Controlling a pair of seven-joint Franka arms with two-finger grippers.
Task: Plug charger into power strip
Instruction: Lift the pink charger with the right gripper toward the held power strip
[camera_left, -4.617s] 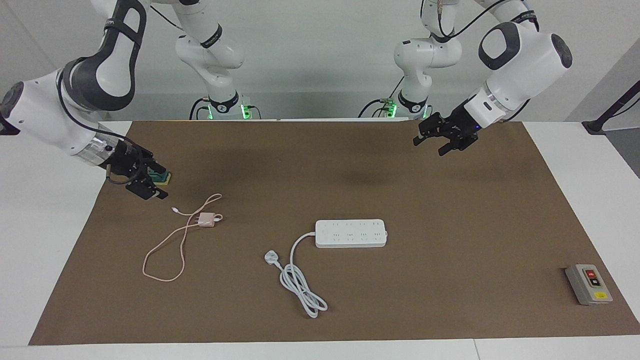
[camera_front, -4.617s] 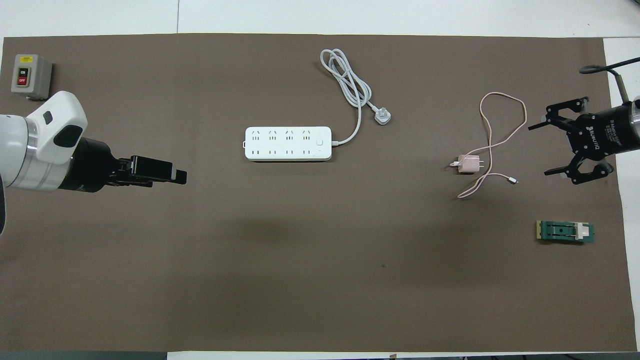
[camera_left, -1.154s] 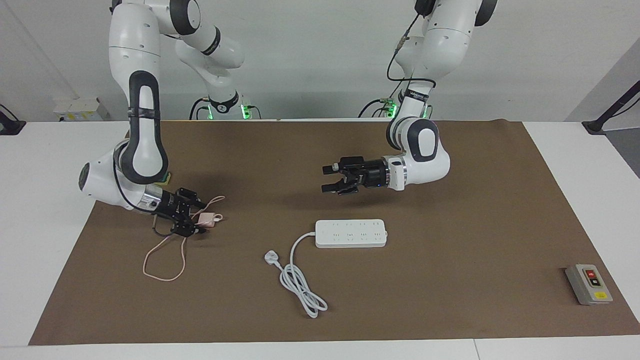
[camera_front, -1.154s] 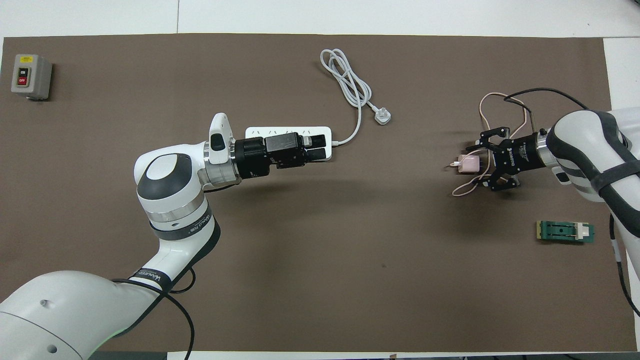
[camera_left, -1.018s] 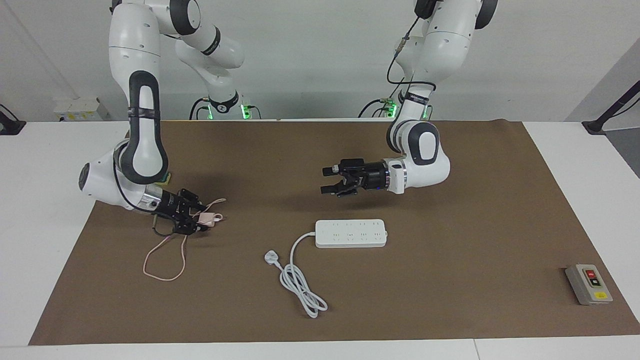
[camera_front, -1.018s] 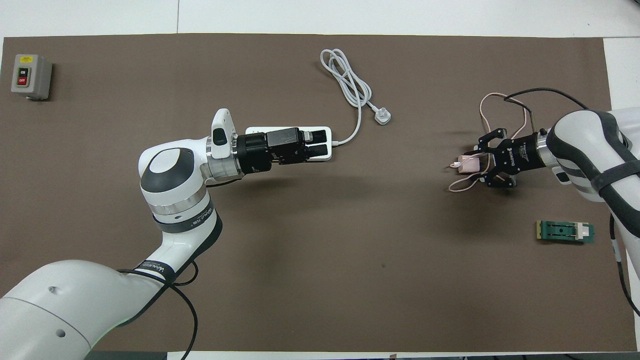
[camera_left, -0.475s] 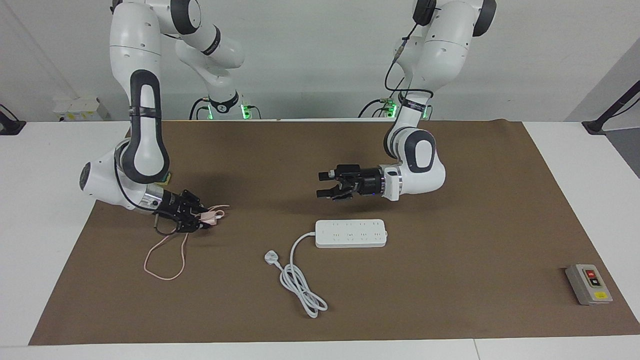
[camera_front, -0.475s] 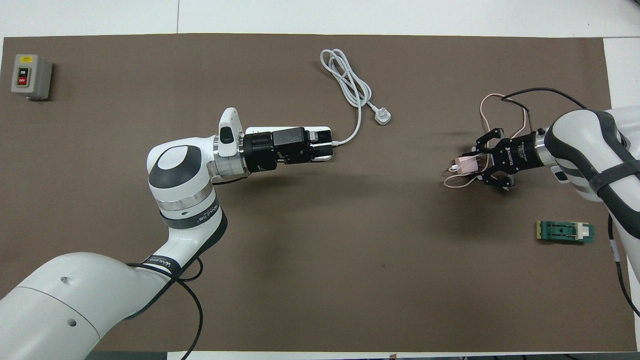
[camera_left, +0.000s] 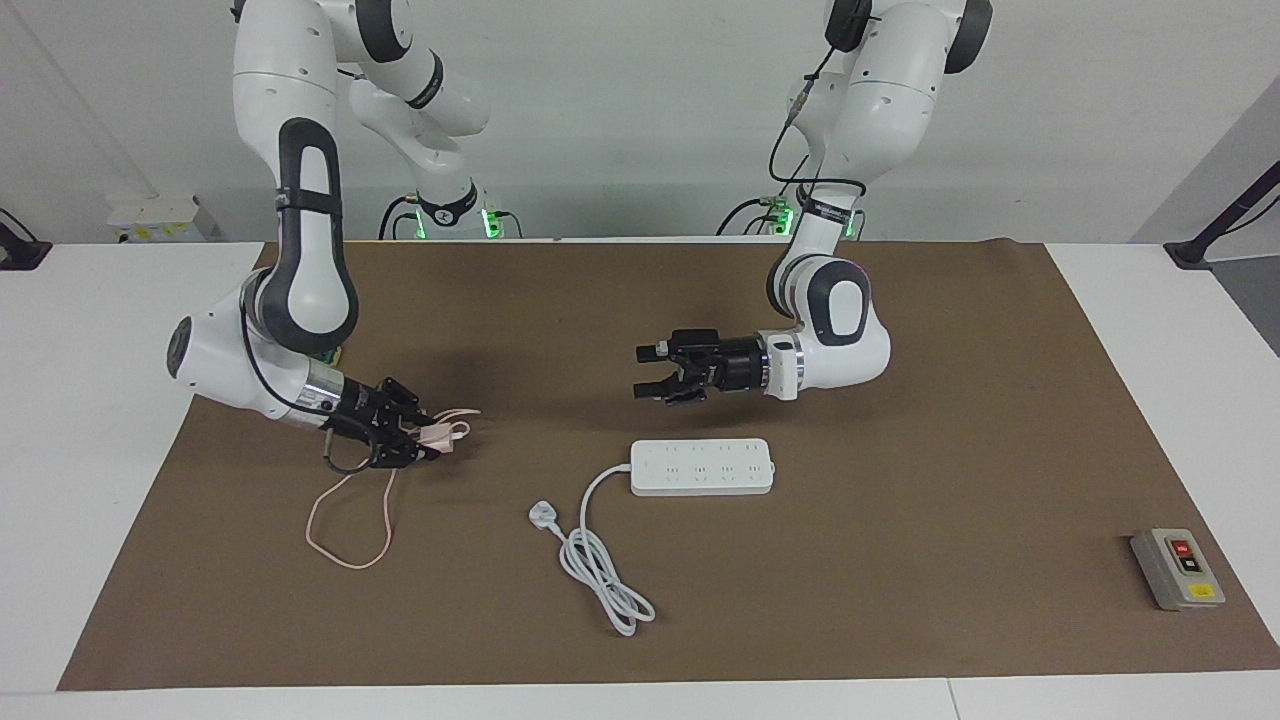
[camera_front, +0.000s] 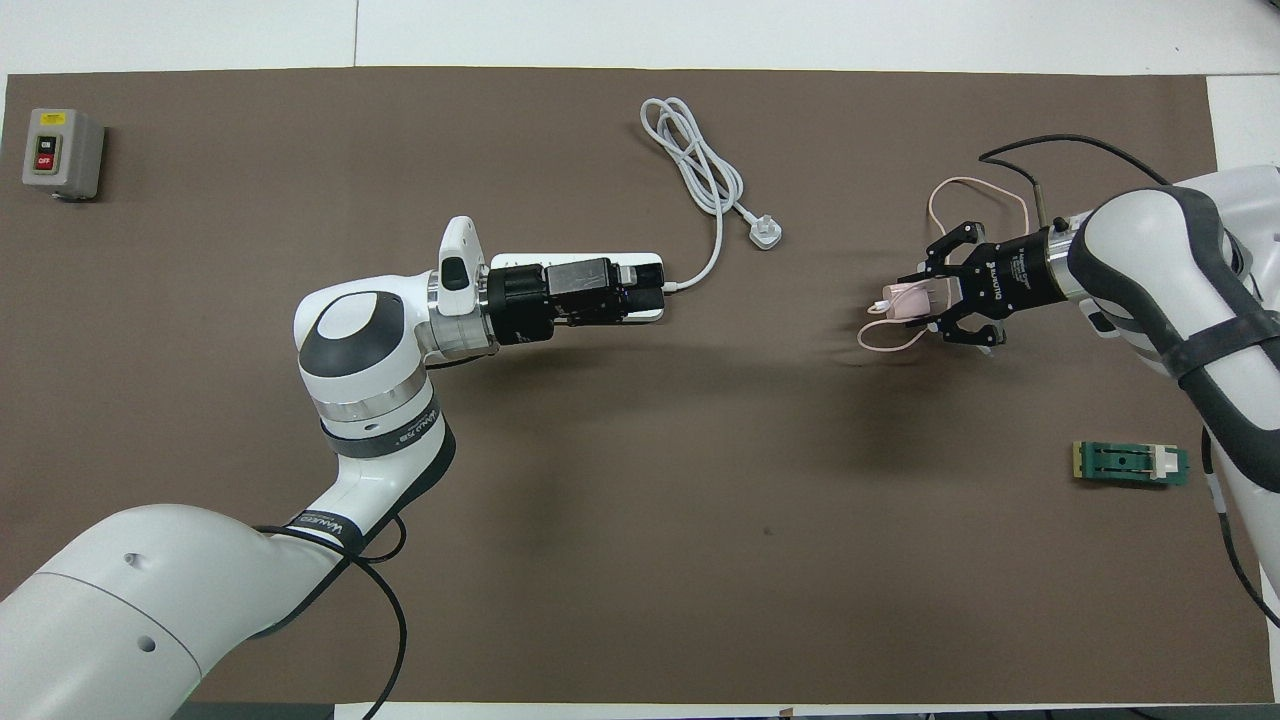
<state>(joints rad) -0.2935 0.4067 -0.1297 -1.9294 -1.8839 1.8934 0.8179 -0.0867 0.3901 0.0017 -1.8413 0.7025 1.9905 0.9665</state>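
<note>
Right tool (camera_left: 425, 440) clenched on the charger (camera_left: 438, 434); left tool (camera_left: 650, 371), spread, above the power strip (camera_left: 702, 466).

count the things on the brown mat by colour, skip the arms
white: 1, the power strip with its coiled cord
pink: 1, the charger with its cable, in the right gripper
grey: 1, the button box
green: 1, the small switch block
total: 4

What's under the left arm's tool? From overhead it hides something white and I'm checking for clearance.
The power strip lies under the left tool, apart from it. Overhead, most sockets are covered; only its cord end and one long edge show.
</note>
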